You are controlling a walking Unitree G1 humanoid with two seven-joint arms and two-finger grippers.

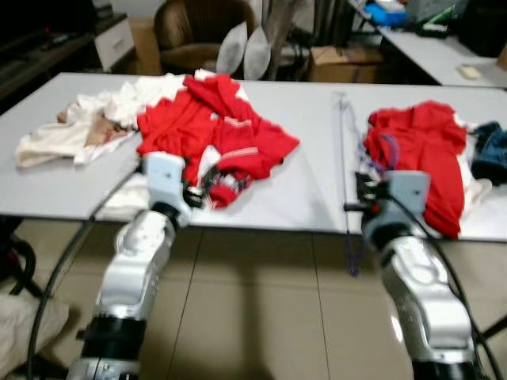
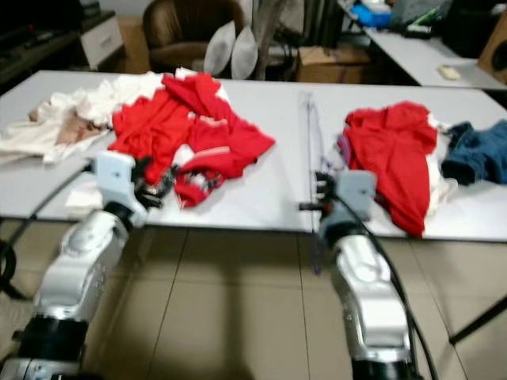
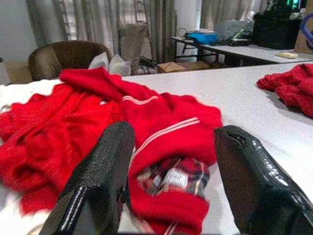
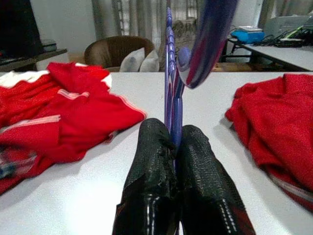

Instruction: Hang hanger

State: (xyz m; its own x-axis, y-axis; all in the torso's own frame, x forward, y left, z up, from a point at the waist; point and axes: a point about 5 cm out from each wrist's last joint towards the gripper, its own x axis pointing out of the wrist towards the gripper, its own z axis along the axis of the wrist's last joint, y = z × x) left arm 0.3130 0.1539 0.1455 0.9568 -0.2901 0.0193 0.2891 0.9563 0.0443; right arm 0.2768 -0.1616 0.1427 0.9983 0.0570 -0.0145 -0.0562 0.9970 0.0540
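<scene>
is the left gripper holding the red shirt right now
No. The left gripper is open, its fingers apart in front of the red shirt lying on the table.

No text can be read anywhere. The small white neck label (image 3: pixel 174 178) inside the plaid-lined collar of the red knitted garment (image 3: pixel 161 132) is too blurred to make out.

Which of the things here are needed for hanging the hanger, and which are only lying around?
For the job:
purple hanger
right gripper, shut on it
left gripper, open by the red garment

Lying about:
second red garment
cream clothes
blue garment
brown armchair
</scene>
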